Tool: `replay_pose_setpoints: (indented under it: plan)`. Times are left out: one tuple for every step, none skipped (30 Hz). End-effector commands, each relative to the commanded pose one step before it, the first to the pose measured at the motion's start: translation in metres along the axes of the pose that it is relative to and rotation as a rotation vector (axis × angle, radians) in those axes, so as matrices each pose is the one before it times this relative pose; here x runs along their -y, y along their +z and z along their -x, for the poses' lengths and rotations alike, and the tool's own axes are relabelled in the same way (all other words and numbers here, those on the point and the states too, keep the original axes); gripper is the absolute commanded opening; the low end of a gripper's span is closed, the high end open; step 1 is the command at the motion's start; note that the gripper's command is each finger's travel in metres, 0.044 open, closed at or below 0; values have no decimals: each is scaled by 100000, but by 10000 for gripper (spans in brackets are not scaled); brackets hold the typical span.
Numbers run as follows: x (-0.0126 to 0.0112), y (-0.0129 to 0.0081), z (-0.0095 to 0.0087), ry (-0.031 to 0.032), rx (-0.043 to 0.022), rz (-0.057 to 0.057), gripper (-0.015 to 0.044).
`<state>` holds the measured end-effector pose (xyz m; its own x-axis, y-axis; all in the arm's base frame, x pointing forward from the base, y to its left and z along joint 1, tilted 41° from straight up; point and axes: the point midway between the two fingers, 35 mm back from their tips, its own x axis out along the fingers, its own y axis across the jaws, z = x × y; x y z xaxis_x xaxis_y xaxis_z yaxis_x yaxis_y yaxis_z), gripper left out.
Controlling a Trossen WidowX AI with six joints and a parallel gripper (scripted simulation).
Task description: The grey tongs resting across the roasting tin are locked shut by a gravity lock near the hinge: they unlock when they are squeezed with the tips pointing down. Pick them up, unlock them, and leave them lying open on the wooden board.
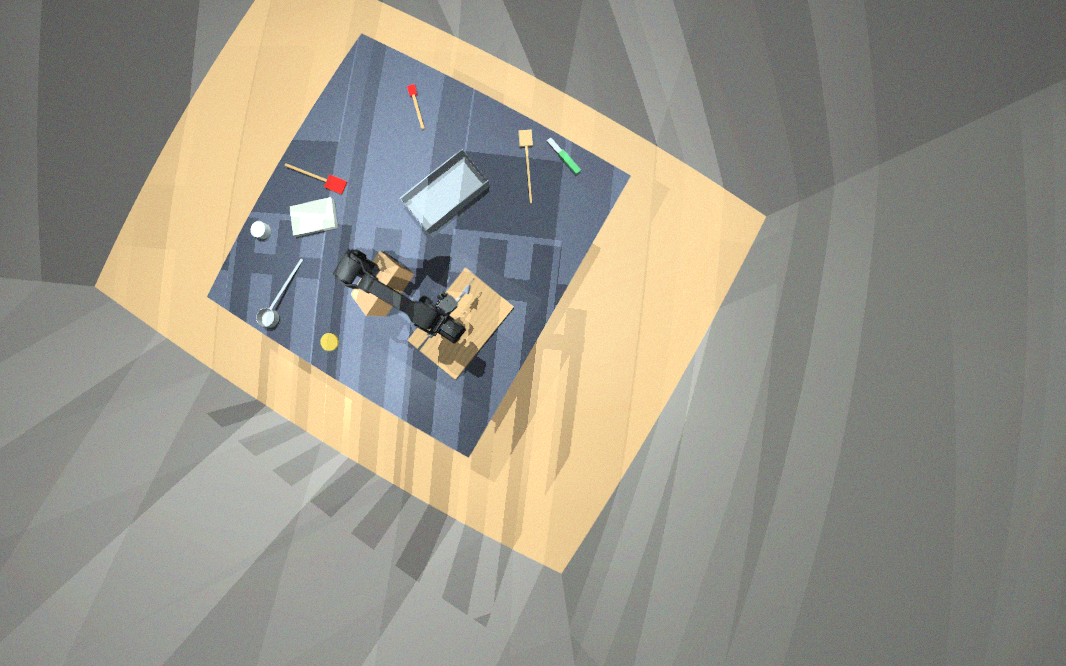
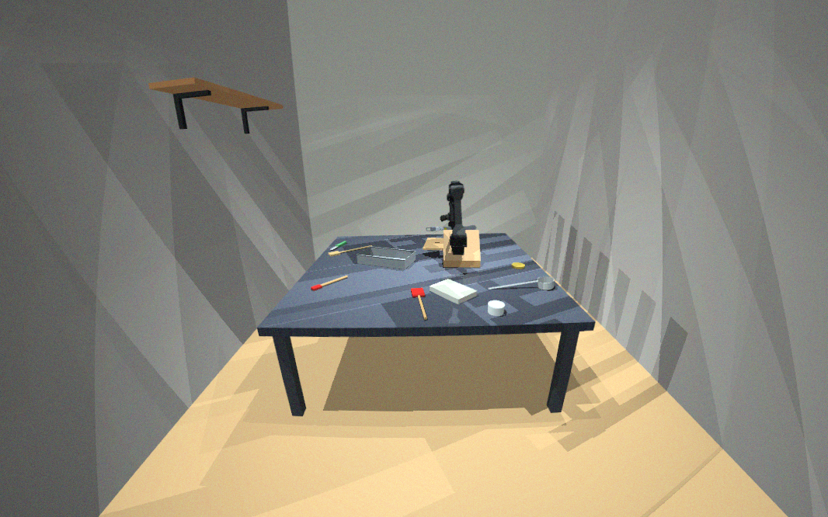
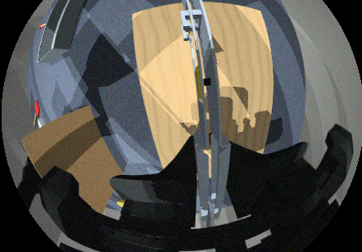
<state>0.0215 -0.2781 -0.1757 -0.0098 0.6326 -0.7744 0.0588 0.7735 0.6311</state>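
Grey-walled room, dark blue tabletop (image 2: 353, 302). Nearest us in the wrist view, the end effector (image 3: 206, 208) is clamped on the grey tongs (image 3: 197, 72), which hang over the wooden board (image 3: 240, 44); their arms lie close together, so we judge them possibly not yet unlocked. Risk: releasing now would leave them shut on the board (or let them slide off its edge). Farther out, the roasting tin (image 1: 446, 190) sits well apart, with nothing across it; the red spatula (image 1: 330, 180) and ladle (image 1: 278, 299) do not obstruct.
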Motion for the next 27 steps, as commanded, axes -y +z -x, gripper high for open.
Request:
replay_pose_setpoints:
  plan:
    - [9, 49, -525, -275, 293, -414, -150]
    - [-11, 0, -167, 7, 2, -1, -150]
    - [-11, -1, -166, 7, 2, -1, -150]
    - [-12, -1, -166, 7, 2, -1, -150]
    - [-13, -1, -166, 7, 2, -1, -150]
    - [-14, -1, -166, 7, 2, -1, -150]
    - [-15, -1, -166, 7, 2, -1, -150]
    - [-16, -1, -165, 7, 2, -1, -150]
    - [-17, -1, -165, 8, 2, -1, -150]
    - [-18, -2, -165, 8, 2, -1, -150]
    - [-19, -2, -165, 8, 2, -1, -150]
    - [-20, -2, -165, 8, 2, -1, -150]
    - [-21, -2, -164, 8, 2, -1, -150]
    - [-21, -2, -164, 8, 2, -1, -150]
    - [-22, -2, -164, 8, 2, -1, -150]
    - [-23, -2, -164, 8, 2, -1, -150]
    - [-24, -2, -164, 8, 2, -1, -150]
    - [-25, -3, -163, 8, 2, -1, -150]
    - [-26, -3, -163, 9, 2, -1, -150]
    - [-27, -3, -163, 9, 2, -1, -150]
    - [-28, -3, -163, 9, 2, -1, -150]
    - [-29, -3, -162, 9, 2, -1, -150]
    - [-30, -3, -162, 9, 2, -1, -150]
    - [-30, -3, -162, 9, 2, -1, -150]
    - [-25, -3, -131, 7, 2, -1, -150]
    - [-16, -2, -79, 5, 1, 0, -150]
    - [-5, -1, -26, 2, 0, 0, -150]
